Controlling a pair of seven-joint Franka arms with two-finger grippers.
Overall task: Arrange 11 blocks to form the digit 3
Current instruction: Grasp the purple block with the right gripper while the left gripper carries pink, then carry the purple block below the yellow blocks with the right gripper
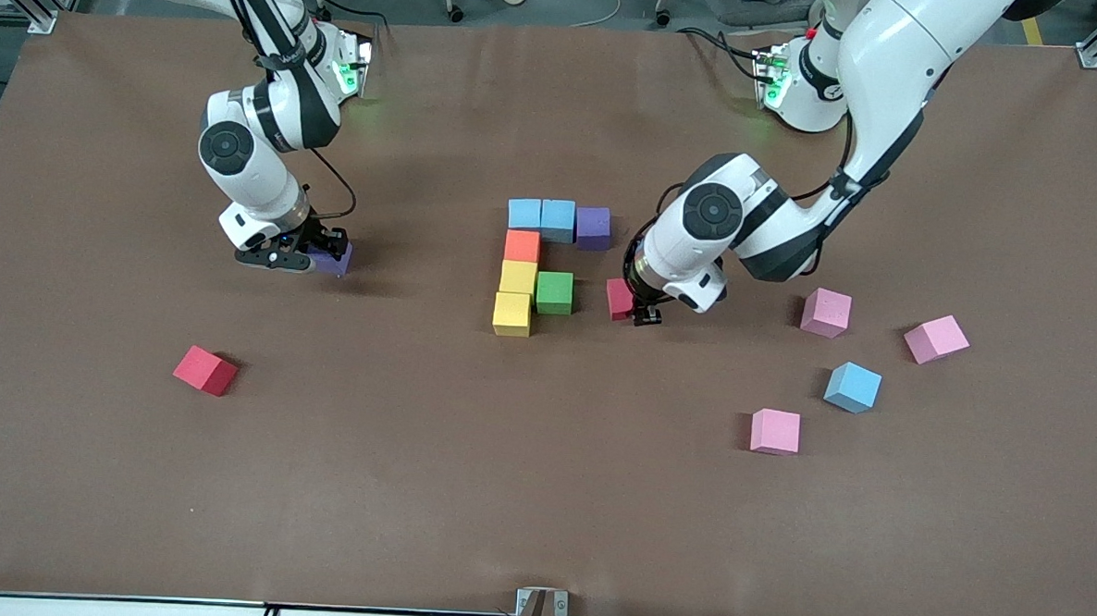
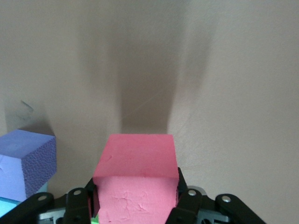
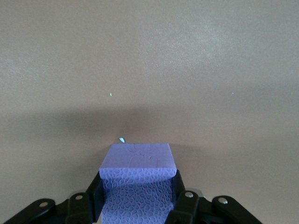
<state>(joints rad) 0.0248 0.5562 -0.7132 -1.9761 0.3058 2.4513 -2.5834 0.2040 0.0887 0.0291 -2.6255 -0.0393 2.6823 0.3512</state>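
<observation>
The partly built digit 3 stands mid-table: two blue blocks (image 1: 540,216) and a purple block (image 1: 593,228) in a row, then an orange block (image 1: 522,246), two yellow blocks (image 1: 515,294) in a column, and a green block (image 1: 554,292) beside the yellows. My left gripper (image 1: 636,310) (image 2: 135,205) is shut on a red block (image 1: 619,298) (image 2: 135,158), low beside the green block with a small gap between them. Toward the right arm's end of the table, my right gripper (image 1: 314,261) (image 3: 137,200) is closing on another purple block (image 1: 335,260) (image 3: 138,156) that rests on the table.
A loose red block (image 1: 205,370) lies nearer the front camera than the right gripper. Toward the left arm's end lie three pink blocks (image 1: 826,312) (image 1: 936,339) (image 1: 775,431) and a blue one (image 1: 852,387). The brown table (image 1: 540,493) stretches wide around them.
</observation>
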